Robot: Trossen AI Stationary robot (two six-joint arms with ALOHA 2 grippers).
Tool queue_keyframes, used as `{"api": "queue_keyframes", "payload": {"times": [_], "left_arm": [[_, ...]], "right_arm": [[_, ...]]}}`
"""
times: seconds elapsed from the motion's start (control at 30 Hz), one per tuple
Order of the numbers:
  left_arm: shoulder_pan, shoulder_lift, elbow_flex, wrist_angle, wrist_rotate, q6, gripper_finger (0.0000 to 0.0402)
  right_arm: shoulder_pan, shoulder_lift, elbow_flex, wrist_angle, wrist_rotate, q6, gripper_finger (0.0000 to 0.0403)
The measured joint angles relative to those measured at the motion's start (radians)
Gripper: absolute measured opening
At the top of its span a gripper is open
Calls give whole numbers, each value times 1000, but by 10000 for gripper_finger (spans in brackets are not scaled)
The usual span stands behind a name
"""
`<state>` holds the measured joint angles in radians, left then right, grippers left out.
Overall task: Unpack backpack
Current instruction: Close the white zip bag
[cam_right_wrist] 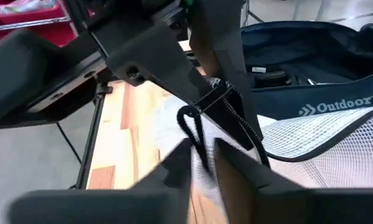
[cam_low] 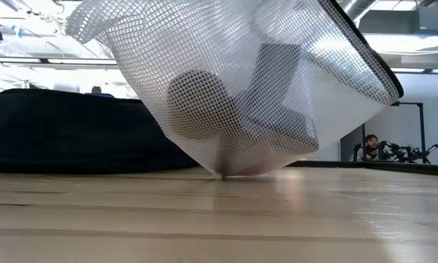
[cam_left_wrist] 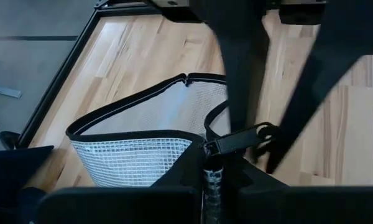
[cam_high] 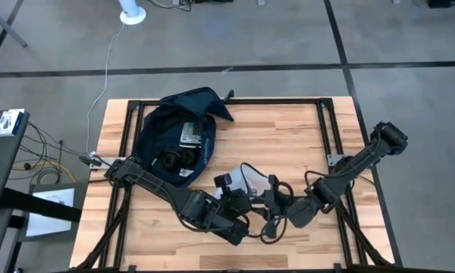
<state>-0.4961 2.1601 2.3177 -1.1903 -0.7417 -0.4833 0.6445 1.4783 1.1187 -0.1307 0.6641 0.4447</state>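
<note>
Mesh pouch [cam_high: 252, 179] was pinched by our closed left gripper [cam_left_wrist: 212, 163] while our right gripper [cam_right_wrist: 202, 158] nipped its zipper cord, best drawn steadily; the backpack [cam_high: 174, 136] lay open behind.

Grey concrete floor [cam_high: 235, 38], wood table [cam_high: 288, 129].

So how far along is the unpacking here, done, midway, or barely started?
Midway. Done: a mesh pouch is already out of the backpack and on the table. In hand: both hands meet at the pouch, the left hand shut on its zipper end, the right hand closing around the zipper's black cord. Left: the backpack lies open with items still inside.
</note>
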Motion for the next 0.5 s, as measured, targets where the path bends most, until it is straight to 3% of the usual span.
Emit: {"api": "queue_keyframes", "payload": {"times": [0.1, 0.5], "left_arm": [[-1, 0, 0, 0, 1, -1, 0], [-29, 1, 0, -25, 26, 1, 0]], "right_arm": [[4, -1, 0, 3, 32, -7, 9], [44, -54, 0, -35, 57, -27, 1]]}}
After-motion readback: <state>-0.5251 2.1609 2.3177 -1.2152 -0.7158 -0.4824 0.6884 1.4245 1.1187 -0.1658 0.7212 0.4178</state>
